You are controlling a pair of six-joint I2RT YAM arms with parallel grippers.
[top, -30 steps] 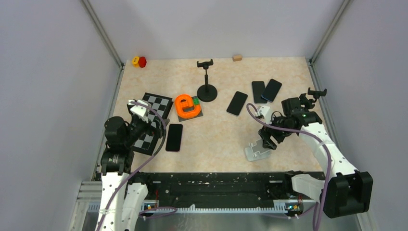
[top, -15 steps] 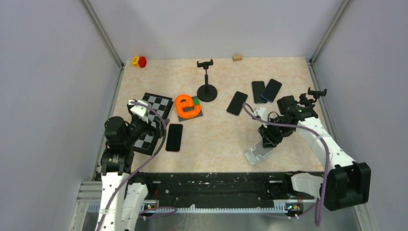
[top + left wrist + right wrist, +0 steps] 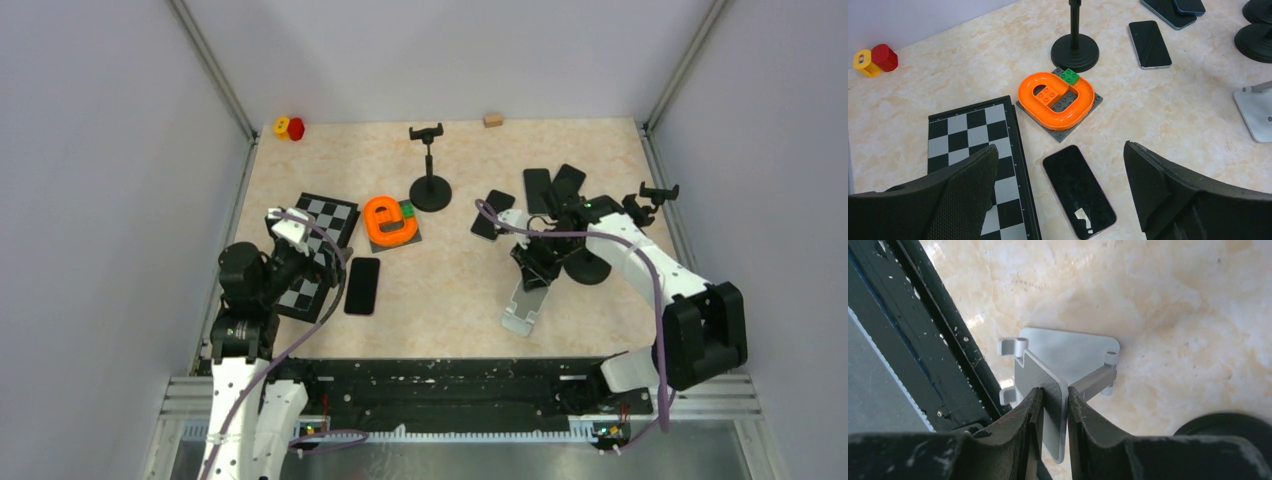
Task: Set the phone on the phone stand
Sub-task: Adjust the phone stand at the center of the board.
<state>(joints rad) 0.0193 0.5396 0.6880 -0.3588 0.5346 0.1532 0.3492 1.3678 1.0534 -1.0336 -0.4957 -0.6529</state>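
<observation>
Right wrist view shows what the top view hides: right gripper (image 3: 1052, 405) clamped narrow on the plate of the phone stand (image 3: 1068, 357), while left gripper (image 3: 1059, 150) gapes wide, phone (image 3: 1078, 192) flat just beyond its fingertips (image 3: 980, 167).

Phones (image 3: 362, 285): four, all with dark screens, lying flat, two of them overlapping
Silver folding stand (image 3: 524, 308): one
Black pole stands (image 3: 430, 190) with clamp heads: two counted, plus one round black base (image 3: 592, 266) of unclear belonging
Chessboard (image 3: 335, 218): one
Orange ring piece (image 3: 385, 222): one, on one grey baseplate (image 3: 1083, 120), with one green brick (image 3: 407, 210)
Red cylinder (image 3: 297, 128): one
Yellow cylinder (image 3: 282, 126): one
Wooden block (image 3: 492, 120): one
</observation>
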